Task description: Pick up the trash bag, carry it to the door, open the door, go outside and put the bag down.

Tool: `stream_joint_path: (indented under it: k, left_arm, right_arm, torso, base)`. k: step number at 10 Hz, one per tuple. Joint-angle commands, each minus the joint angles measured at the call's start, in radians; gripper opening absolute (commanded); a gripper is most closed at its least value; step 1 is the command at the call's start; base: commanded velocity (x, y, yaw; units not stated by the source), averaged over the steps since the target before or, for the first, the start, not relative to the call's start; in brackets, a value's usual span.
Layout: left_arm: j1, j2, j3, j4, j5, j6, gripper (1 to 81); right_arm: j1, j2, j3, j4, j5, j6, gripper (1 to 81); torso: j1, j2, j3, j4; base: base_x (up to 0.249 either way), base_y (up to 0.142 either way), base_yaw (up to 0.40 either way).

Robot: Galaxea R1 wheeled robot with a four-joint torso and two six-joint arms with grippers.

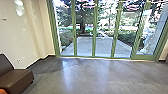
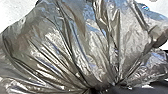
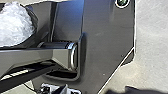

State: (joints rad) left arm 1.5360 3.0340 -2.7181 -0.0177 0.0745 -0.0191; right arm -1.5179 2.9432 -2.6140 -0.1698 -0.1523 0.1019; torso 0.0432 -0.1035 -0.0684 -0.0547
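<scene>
The trash bag (image 2: 75, 45), dark, shiny and translucent, spreads large in the left wrist view. Its folds draw together into a tight bunch where my left gripper (image 2: 100, 90) is shut on it. Ahead in the head view, green-framed glass panels (image 1: 94, 32) span the far wall, with a wider-framed one (image 1: 145, 57) at the right; no gap shows between them. In the right wrist view, crinkled whitish plastic (image 3: 15, 23) lies beside the robot's own dark plate and bar; I cannot tell whether it is part of the bag.
A brown leather seat (image 1: 17, 77) stands at the near left, with something orange (image 1: 3, 91) at its front corner. Smooth grey floor (image 1: 82, 75) runs up to the glass. Beyond the glass, a paved path (image 1: 102, 46) leads off between bushes and trees.
</scene>
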Motion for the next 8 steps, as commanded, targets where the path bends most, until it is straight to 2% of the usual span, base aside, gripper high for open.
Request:
stream_joint_path:
  k: [1,8]
  left_arm:
    - [-0.043,0.008,0.006,0.013,0.061,0.011,1.0]
    - [-0.043,0.011,0.006,0.021,0.061,0.010,1.0]
  right_arm:
    - [0.047,-0.005,-0.003,-0.010,-0.056,-0.002,81.1]
    - [0.043,-0.004,-0.007,-0.010,-0.056,-0.002,81.1]
  torso:
    - [0.000,0.000,0.000,0.000]
    - [0.000,0.000,0.000,0.000]
  base:
    - [0.000,0.000,-0.290]
    - [0.000,0.000,-0.290]
